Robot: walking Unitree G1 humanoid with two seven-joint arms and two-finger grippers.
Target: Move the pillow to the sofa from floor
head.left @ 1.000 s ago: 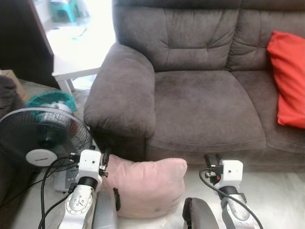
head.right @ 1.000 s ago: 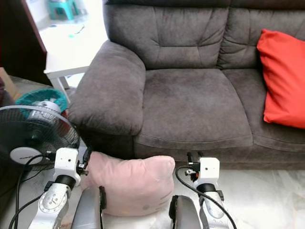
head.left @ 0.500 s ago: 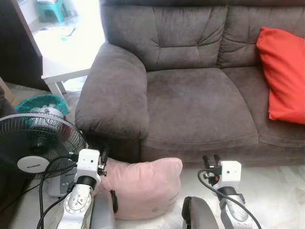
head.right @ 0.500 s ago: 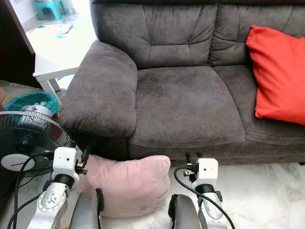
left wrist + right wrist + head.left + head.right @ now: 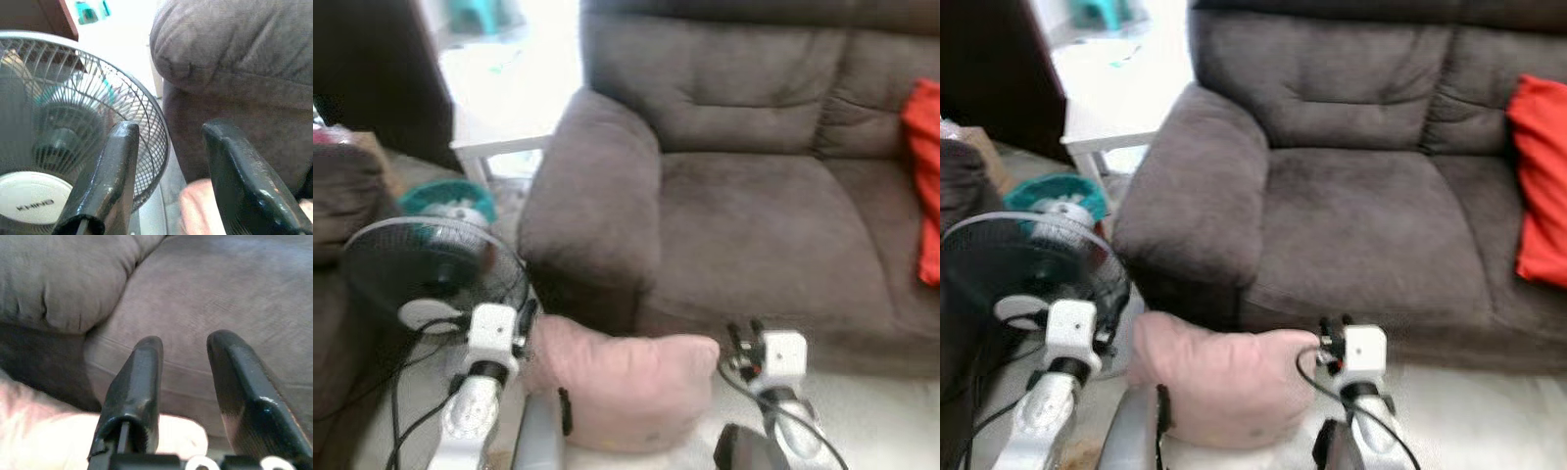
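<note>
Silver arms, white wrist blocks, black cables

Pink pillow (image 5: 1219,377) on floor btwn both claws, grey sofa (image 5: 1351,196) behind, red cushion (image 5: 1540,186) on seat, fan (image 5: 1023,269) at left

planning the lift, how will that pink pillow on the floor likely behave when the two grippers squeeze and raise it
The pink pillow looks plump and rounded, so it will probably squash inward and feel light. Its corner looks soft, so an unheld edge may droop. With the left gripper and right gripper at opposite ends, it should not roll.
</note>
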